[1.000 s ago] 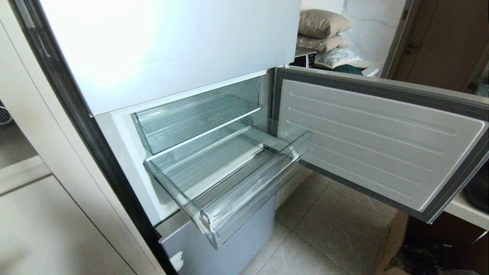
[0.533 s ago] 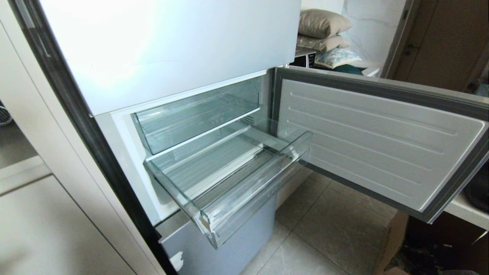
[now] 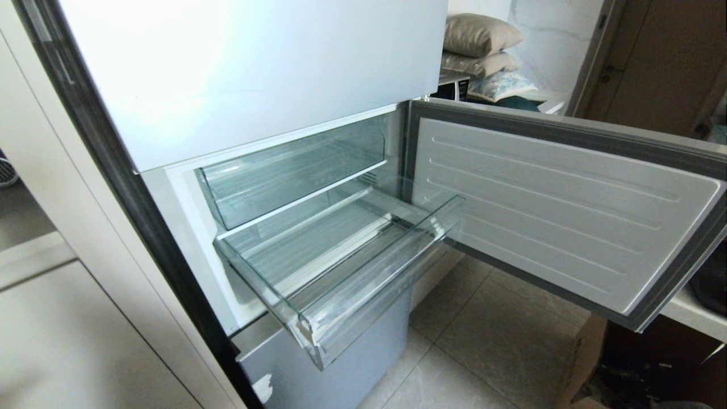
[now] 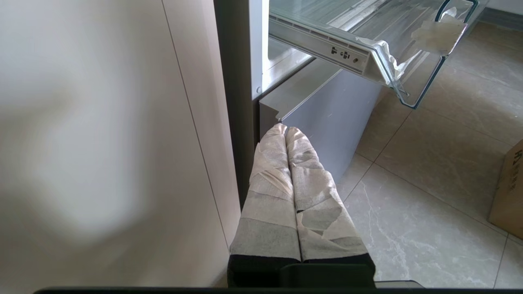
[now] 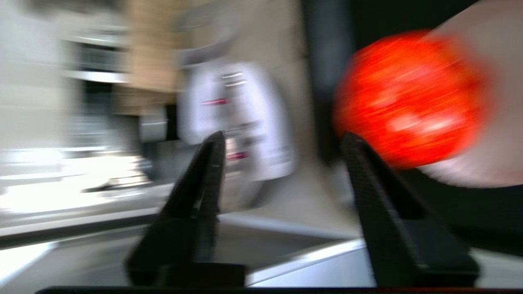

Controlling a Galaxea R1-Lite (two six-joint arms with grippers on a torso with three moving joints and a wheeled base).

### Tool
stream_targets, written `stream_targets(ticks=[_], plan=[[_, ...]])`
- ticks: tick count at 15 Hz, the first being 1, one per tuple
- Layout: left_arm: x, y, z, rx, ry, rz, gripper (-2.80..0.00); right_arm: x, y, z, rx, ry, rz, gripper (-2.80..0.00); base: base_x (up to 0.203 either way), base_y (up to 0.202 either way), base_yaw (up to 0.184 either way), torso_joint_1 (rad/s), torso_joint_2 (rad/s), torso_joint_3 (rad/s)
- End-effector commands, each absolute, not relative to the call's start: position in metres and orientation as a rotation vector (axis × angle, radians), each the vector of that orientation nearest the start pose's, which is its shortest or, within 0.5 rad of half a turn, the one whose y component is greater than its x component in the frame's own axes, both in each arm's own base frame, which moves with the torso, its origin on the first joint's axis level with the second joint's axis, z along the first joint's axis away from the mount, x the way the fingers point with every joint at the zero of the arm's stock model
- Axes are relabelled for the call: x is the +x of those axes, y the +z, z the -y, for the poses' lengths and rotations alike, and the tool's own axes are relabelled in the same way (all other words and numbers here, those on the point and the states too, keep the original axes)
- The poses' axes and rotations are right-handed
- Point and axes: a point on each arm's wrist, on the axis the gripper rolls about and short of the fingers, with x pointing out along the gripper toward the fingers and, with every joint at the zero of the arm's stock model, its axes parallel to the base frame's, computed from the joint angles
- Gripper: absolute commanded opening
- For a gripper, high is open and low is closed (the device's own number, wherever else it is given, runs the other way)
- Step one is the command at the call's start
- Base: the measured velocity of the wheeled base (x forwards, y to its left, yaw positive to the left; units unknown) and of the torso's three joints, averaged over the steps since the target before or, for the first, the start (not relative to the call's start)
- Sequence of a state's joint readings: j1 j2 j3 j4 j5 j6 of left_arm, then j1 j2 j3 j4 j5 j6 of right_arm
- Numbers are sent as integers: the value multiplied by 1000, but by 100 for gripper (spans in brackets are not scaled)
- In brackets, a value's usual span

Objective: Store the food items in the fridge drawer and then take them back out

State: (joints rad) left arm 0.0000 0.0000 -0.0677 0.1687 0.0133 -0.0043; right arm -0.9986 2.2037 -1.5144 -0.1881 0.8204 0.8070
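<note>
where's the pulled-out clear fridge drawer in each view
Head view: fridge drawer sits mid-picture, pulled out and empty, below a closed upper drawer.
Left wrist view: its front lip crosses the upper right corner.
Right wrist view: not in it.
Shared landmark: the grey fridge panel under the drawer, also seen from the left wrist.

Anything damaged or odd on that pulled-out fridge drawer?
Yes: the fridge drawer has a patched near front corner, wrapped in pale, wrinkled tape, which suggests an old crack. The drawer is otherwise empty.

The fridge drawer (image 3: 341, 272) is clear, glossy plastic with a ribbed floor. The open door's (image 3: 556, 210) inner liner is matt, ribbed plastic. Floor tiles (image 3: 488, 341) are smooth, faintly marbled stone.
</note>
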Motion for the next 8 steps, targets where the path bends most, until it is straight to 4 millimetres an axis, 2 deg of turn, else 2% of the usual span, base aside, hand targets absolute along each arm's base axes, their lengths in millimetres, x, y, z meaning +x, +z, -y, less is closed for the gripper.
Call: stream_targets(ticks=[1,3,5,8], plan=[[-29,77,0,-4,14,-102,-280,254,139,366,921,-398,-318,-280,0,0,0,0,0,0],[-29,77,0,-4,14,-103,-280,256,134,368,614,-525,-439,-280,0,0,0,0,0,0],[-29,77,0,-4,14,-102,-280,262,137,375,383,-615,-505,-280,0,0,0,0,0,0],[-29,77,0,-4,14,-102,-280,270,155,384,202,-637,-441,-280,0,0,0,0,0,0]])
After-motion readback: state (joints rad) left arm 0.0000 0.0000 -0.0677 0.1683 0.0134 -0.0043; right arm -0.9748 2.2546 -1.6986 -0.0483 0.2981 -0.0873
